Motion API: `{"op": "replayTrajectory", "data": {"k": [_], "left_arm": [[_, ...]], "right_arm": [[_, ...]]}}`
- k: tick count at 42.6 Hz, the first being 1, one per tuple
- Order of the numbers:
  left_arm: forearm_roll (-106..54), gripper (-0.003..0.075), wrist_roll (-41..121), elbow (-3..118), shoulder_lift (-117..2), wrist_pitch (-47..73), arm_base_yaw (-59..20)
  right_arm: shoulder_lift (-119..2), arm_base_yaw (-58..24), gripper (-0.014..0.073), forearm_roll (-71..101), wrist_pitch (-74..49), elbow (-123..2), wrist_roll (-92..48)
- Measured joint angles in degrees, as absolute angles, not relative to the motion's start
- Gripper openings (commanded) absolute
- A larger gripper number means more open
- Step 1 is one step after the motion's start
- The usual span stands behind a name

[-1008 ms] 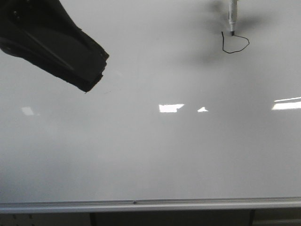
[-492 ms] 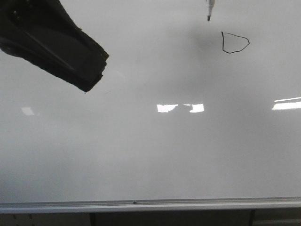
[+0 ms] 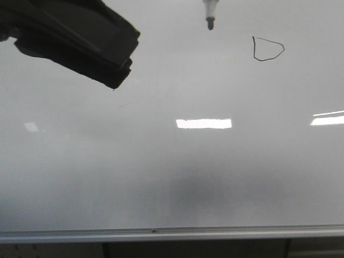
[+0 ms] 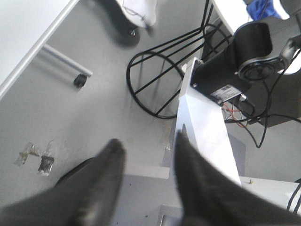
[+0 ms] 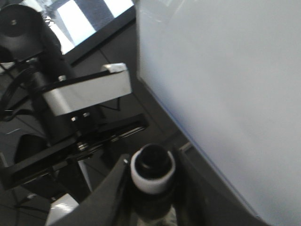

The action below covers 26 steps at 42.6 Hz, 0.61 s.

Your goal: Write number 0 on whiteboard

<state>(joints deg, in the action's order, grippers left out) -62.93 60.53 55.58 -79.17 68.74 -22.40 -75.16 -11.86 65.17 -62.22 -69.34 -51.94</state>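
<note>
Now the number 0 (image 3: 267, 49) sits on the whiteboard (image 3: 215, 177), well above its silver rail (image 3: 172, 234). A marker (image 3: 210, 15), apart beside the loop, is clamped in the right pincer (image 5: 149, 188); the left pincer (image 4: 146, 150) gapes, holding nothing.

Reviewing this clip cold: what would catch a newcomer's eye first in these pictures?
Probably the small thin black hand-drawn loop, lopsided and D-like, alone at the upper right of the large glossy pale grey-white board. Next, the white marker with a dark tip hanging at the top edge to the loop's left, and the bulky black left end effector filling the upper left corner.
</note>
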Motion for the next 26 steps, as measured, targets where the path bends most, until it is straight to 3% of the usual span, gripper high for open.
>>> {"op": "replayTrajectory", "data": {"k": [4,22,26], "left_arm": [[-65.09,0.0621,62.01,55.58,-79.17,68.74,-22.4],[-72.88,0.0617,64.68,55.58,-79.17,68.74,-22.4],[-73.8,0.0562,64.68,55.58,-79.17,68.74,-22.4]], "right_arm": [[-73.5,-11.98,-0.0059,68.75,-62.94,-64.7,-52.31],[-72.68,-17.91,-0.0059,76.64,-57.92,-58.54,-55.6],[-72.68,-19.12,-0.0059,76.88,-56.36,-58.54,-55.72]]}}
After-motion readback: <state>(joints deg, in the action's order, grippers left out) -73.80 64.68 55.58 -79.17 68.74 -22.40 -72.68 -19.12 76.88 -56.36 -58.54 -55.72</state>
